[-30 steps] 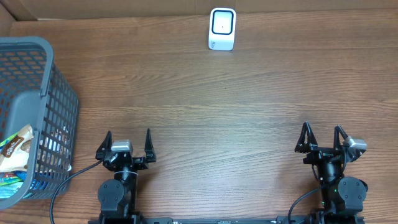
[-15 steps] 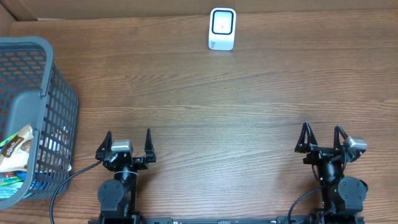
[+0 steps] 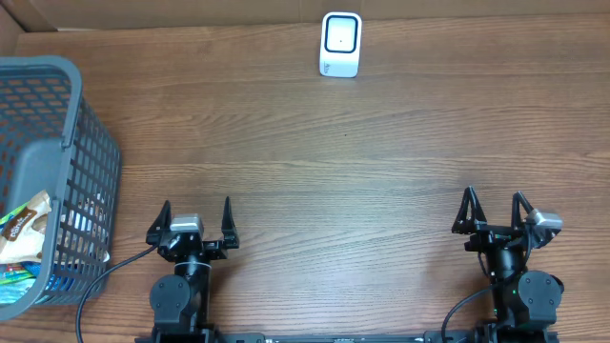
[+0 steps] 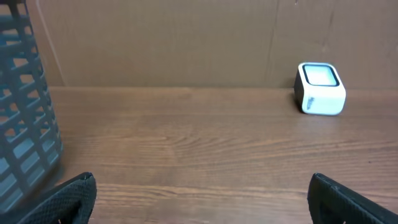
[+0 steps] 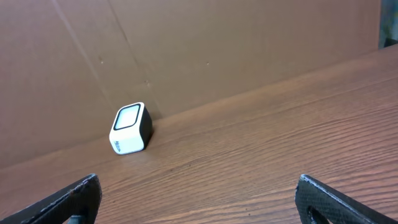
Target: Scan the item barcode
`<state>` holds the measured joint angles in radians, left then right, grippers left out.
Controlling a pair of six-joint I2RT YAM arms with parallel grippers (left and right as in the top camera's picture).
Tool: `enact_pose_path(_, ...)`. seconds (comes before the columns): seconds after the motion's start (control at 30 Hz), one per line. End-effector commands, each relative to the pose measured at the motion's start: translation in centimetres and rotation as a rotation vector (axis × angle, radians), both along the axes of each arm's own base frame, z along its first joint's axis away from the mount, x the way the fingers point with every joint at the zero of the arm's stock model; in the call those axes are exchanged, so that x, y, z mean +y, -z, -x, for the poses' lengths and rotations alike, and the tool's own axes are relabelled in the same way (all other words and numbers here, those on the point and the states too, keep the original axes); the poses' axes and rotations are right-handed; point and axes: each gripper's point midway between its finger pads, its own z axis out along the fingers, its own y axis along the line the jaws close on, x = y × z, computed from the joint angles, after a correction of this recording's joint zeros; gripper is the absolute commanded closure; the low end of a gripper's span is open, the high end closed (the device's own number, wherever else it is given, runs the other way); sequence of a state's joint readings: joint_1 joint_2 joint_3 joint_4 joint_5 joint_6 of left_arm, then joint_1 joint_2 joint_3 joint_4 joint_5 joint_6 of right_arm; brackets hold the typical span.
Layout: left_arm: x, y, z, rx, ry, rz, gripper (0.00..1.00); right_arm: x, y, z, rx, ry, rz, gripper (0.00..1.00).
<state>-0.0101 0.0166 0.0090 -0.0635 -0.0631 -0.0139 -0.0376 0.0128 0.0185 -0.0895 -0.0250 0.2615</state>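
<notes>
Overhead, nothing had moved over the last second: the left gripper (image 3: 197, 203) and the right gripper (image 3: 493, 194) sat parked near the bottom edge of the frame, both spread wide and holding nothing. A snack packet (image 3: 21, 229) lay among other items in the grey basket (image 3: 57, 71) at the lower left. The white scanner (image 3: 340, 44) stood top centre on the table (image 3: 334, 152). I judged the job not yet begun.
</notes>
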Motion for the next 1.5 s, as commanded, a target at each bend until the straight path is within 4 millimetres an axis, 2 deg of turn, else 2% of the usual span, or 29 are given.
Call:
enact_pose_path(0.0,0.4,-0.4,0.0,-0.02,-0.019,-0.034,0.0,0.0,0.1,0.0,-0.007,0.003,0.001,0.0)
enact_pose_path(0.2,0.5,-0.7,0.0,-0.031,-0.025,-0.034,0.0,0.0,0.1,0.0,-0.007,0.003,0.001,0.0)
enact_pose_path(0.3,-0.3,-1.5,0.0,-0.064,0.022,-0.032,0.0,0.1,0.1,0.0,-0.007,-0.005,0.001,0.0)
enact_pose_path(0.53,-0.8,-1.7,0.0,-0.071,0.049,-0.035,0.0,0.3,0.1,0.0,-0.008,-0.017,0.001,0.0)
enact_pose_path(0.67,-1.4,-2.9,0.1,-0.088,0.084,-0.034,0.0,0.7,0.0,0.0,-0.01,-0.038,0.0,0.0)
enact_pose_path(0.87,-1.8,-6.4,-0.2,-0.082,0.112,-0.045,0.0,0.8,0.0,0.0,-0.013,-0.047,0.0,0.0)
enact_pose_path(1.0,-2.7,-9.0,-1.4,-0.022,0.166,-0.103,0.0,0.9,-0.1,0.0,-0.013,-0.05,0.0,0.0)
enact_pose_path(1.2,-3.9,-13.5,-4.9,0.121,0.249,-0.116,0.0,0.9,-0.1,0.0,-0.014,-0.051,0.0,0.0)
enact_pose_path(1.37,-5.3,-18.3,-8.6,0.264,0.342,-0.082,0.0,1.1,-0.1,0.0,-0.014,-0.059,0.0,0.0)
enact_pose_path(1.47,-6.7,-21.4,-9.9,0.333,0.434,-0.066,0.0,1.2,-0.1,0.0,-0.015,-0.065,0.0,0.0)
